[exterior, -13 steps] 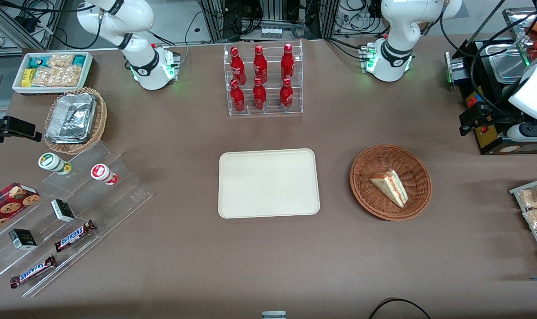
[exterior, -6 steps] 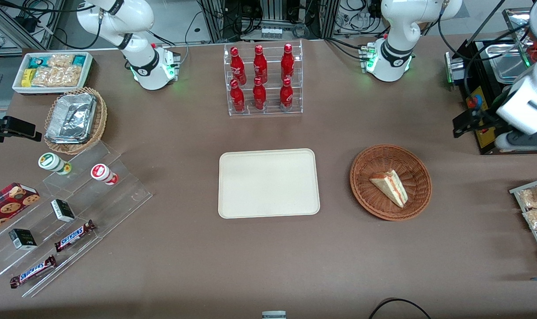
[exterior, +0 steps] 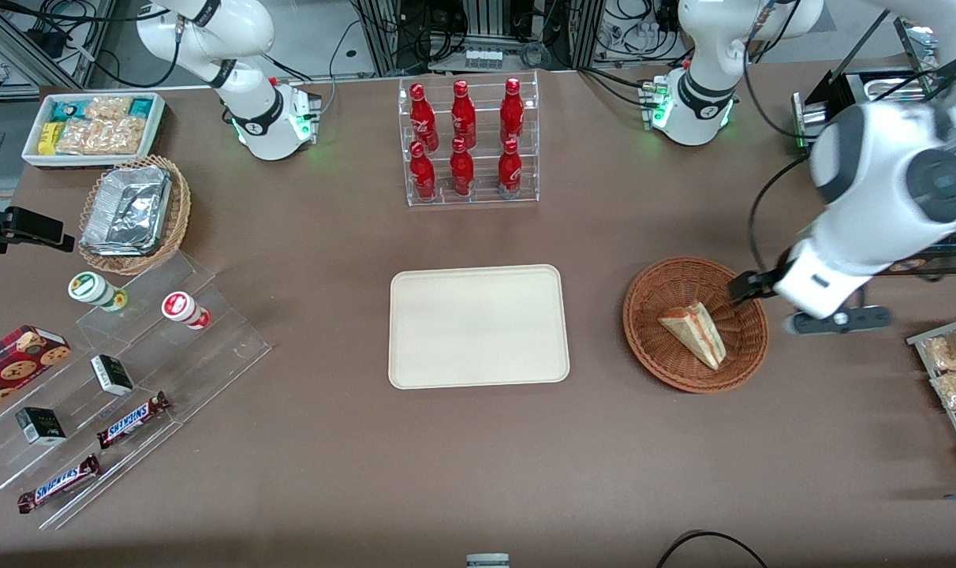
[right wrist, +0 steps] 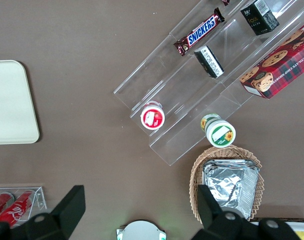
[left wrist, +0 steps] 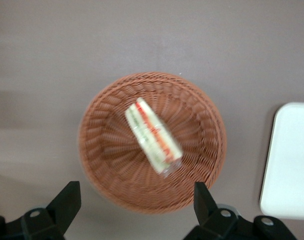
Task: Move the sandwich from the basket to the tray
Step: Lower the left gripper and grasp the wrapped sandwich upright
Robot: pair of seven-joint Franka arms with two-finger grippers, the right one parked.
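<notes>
The sandwich point(exterior: 692, 334), a white wedge with red and green filling, lies in the reddish-brown wicker basket point(exterior: 667, 371). The cream-white tray point(exterior: 478, 326) lies flat beside the basket, toward the parked arm's end, with nothing on it. My left gripper point(exterior: 766, 304) hovers over the basket's rim on the working arm's side, open and empty. In the left wrist view the gripper point(left wrist: 136, 205) has its two black fingers spread wide, with the sandwich point(left wrist: 152, 136) and basket point(left wrist: 107, 165) below them and the tray's edge point(left wrist: 291, 160) beside. The tray also shows in the right wrist view point(right wrist: 9, 102).
A clear rack of red bottles point(exterior: 470, 142) stands farther from the front camera than the tray. A black appliance point(exterior: 841, 102) and a wire rack of snack bags point(exterior: 955, 379) sit at the working arm's end. Acrylic steps with snacks point(exterior: 123, 379) and a foil-filled tan basket point(exterior: 135, 213) are at the parked arm's end.
My left arm has swung in from the table's working-arm end toward the basket; the gripper now hovers over the basket's rim. Sandwich, basket and tray have not moved.
</notes>
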